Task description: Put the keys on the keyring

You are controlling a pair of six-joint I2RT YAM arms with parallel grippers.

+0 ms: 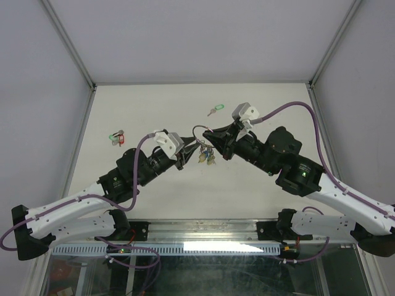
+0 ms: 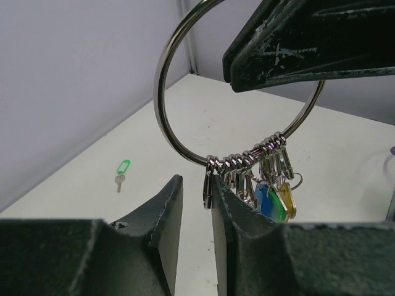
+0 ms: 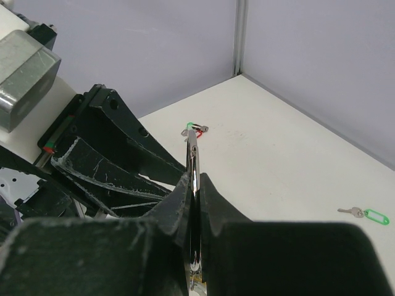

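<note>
Seeing right claw (image 3: 194, 184) clamped on the keyring (image 2: 159, 92), wire pinched edge-on in the jaws, ring upright in the air over the desk (image 1: 148, 105). Left claw (image 2: 196, 190) just under the keyring's lowest arc, jaws a narrow slit apart. End clip (image 2: 208, 185) at the mouth of that slit, against one finger at most, not clamped as far as visible. Other clips (image 2: 247, 157) bunched along the bottom of the keyring, with blue, green and yellow tags (image 2: 271, 200) dangling under them.

Loose on the desk: green-tagged key (image 1: 214, 111) just beyond the keyring, red-and-green pair (image 1: 116, 137) well off to the keyring's left. Neither in contact with a claw.

Handling, as a judgement:
- Ring wire: stiff, springy, smooth. Likely to swivel in a two-finger pinch if pushed off-axis. Best held across the wire, well away from the clips.
- Clips: small, slick, free to slide along the wire. Take by the flat sides, not the rounded back.
- Loose keys: light, thin, flat on the desk, hard to get under. Grab by the plastic tag, probably the thicker and grippier part.
- Nothing fragile, but easy to flick away with a careless nudge.
</note>
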